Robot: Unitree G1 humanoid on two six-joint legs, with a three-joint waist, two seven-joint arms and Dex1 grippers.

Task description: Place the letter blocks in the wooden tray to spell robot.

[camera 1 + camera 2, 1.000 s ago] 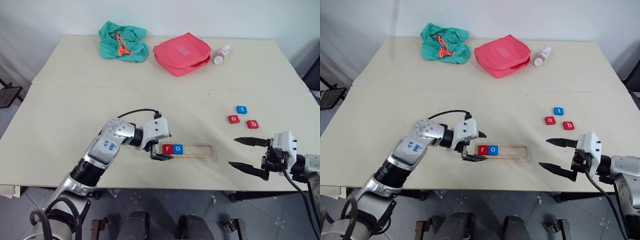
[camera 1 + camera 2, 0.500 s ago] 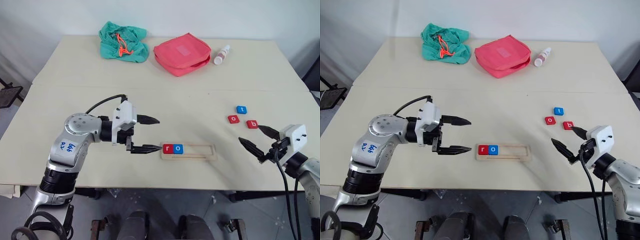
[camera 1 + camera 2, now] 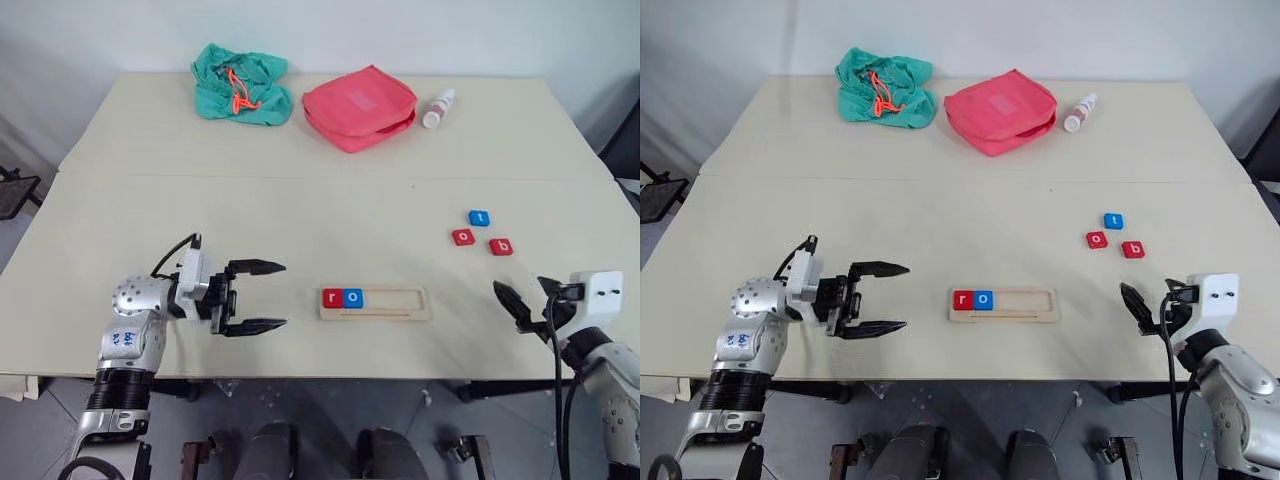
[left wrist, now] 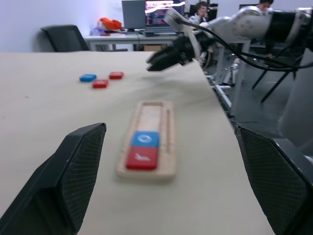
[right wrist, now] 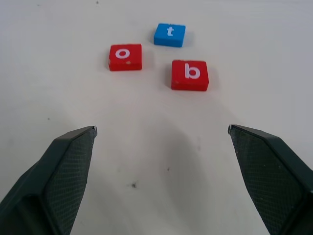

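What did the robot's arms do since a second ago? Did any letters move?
The left gripper pulled back from the wooden tray toward the robot's left, empty, jaws open. The right gripper swung to aim at the loose blocks, jaws open. No letters moved: r and o stayed in the tray.

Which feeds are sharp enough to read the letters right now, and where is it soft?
Right wrist view: crisp, o, t and b all readable, soft shadow on the table ahead of the jaws. Left wrist view: the two blocks in the wooden tray are blurred, letters unreadable, background soft. Eye views: evenly lit, no glare, r and o legible.
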